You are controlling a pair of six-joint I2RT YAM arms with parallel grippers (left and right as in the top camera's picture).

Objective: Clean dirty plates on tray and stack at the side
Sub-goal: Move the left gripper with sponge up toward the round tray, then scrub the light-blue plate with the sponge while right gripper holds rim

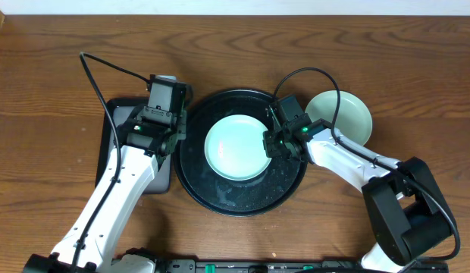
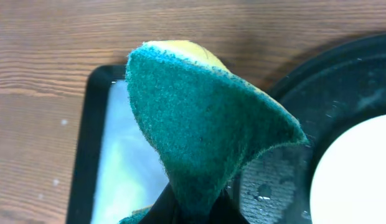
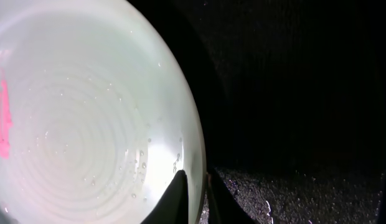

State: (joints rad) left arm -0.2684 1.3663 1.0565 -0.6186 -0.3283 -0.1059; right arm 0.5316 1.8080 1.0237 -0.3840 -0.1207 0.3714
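My right end effector (image 3: 196,190) is closed on the rim of the aqua plate (image 3: 87,124), with a finger on each side of the lip. The plate lies in the middle of the round black tray (image 3: 292,124), which is wet and speckled with droplets. A red smear (image 3: 3,118) shows across the plate from my grip.

My left end effector (image 2: 193,214) is clamped on a green-and-yellow sponge (image 2: 205,124). The sponge hangs above the rectangular tray (image 2: 93,155), just beside the round one and clear of the plate. A pale plate (image 1: 339,115) sits on the worktop (image 1: 68,45) to the right of the round tray.

As I judge it, the step in hand is scrubbing. The pinch should steady the plate while the sponge comes across, flat face down, onto the smear. I should wipe toward my right fingers, so the plate is pressed into the grip rather than dragged out of it. The wet rim may slip, so light pressure seems wiser.
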